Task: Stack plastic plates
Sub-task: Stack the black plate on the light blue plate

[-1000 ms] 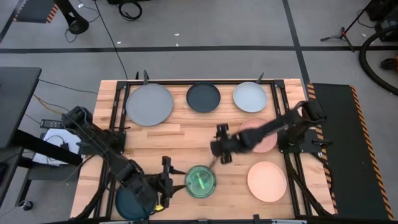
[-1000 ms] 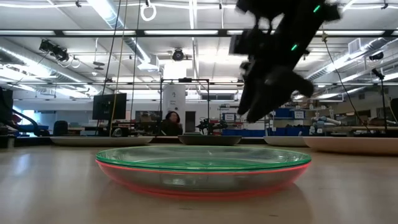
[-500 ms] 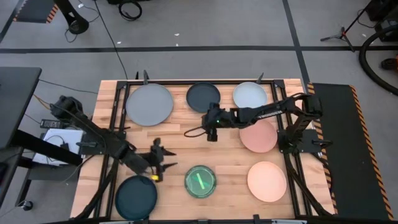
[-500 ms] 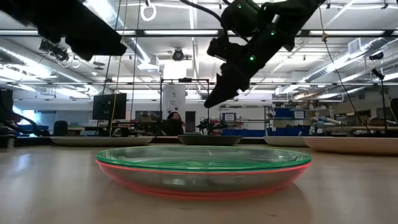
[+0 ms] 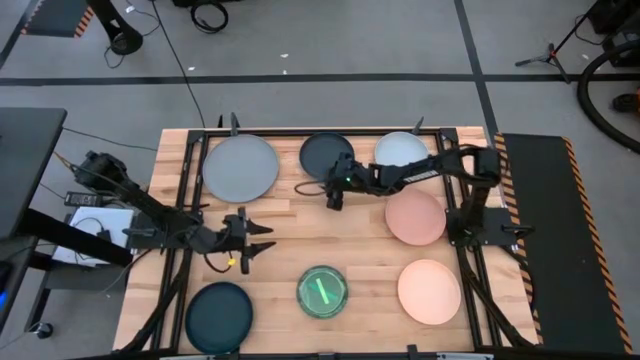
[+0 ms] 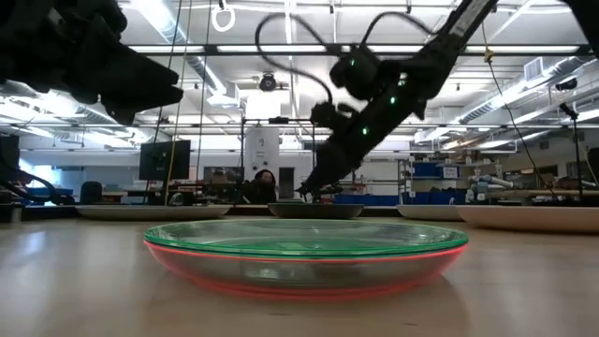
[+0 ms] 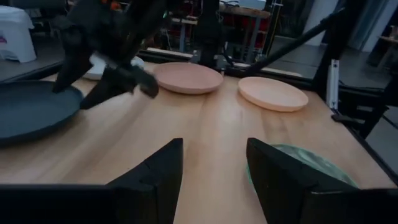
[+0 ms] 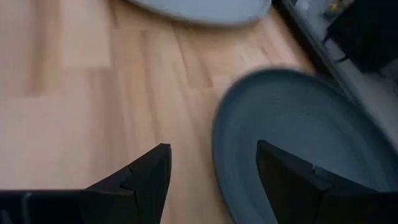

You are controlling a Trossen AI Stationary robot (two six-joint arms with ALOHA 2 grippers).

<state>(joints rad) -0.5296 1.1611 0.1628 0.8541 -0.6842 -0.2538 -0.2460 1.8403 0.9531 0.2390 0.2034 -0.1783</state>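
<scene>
Seven plates lie flat on the wooden table in the high view: large grey [image 5: 240,167], black [image 5: 327,155], pale blue [image 5: 402,152], two peach ones [image 5: 415,217] [image 5: 429,290], dark teal [image 5: 219,316], and a translucent green plate nested on a red one [image 5: 322,291] [image 6: 304,253]. My right gripper [image 5: 334,200] [image 8: 211,155] is open and empty, hovering at the black plate's [image 8: 298,143] near edge. My left gripper [image 5: 262,245] [image 7: 214,149] is open and empty over bare wood, between the grey and dark teal plates.
Black frame rails run along the table's left and right sides [image 5: 188,230]. Bare wood [image 5: 300,230] spreads across the table's middle. In the low view a person [image 6: 257,183] sits in the room far behind the table. My right arm [image 7: 112,62] crosses the left wrist view.
My right gripper has swung from the table's middle toward the far edge, ending at the black plate's near rim. My left gripper has drawn back from beside the green-on-red stack toward the far-left, uncovering the dark teal plate. No plate has moved.
</scene>
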